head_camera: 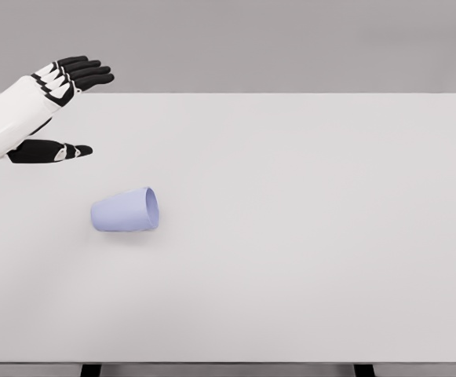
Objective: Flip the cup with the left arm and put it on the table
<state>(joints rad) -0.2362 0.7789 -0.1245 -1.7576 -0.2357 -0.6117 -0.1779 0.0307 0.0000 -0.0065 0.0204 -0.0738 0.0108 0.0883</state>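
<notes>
A pale blue cup (pixel 125 210) lies on its side on the white table (pixel 306 236), left of the middle, with its mouth facing right. My left hand (pixel 74 106) hovers above the table's far left, up and left of the cup and well apart from it. Its black fingers (pixel 86 72) stretch out to the right and the thumb (pixel 51 151) sits spread below them, so the hand is open and holds nothing. The right arm does not show.
The table's far edge runs behind the left hand, with a grey wall beyond it. Dark table legs (pixel 362 369) show under the front edge.
</notes>
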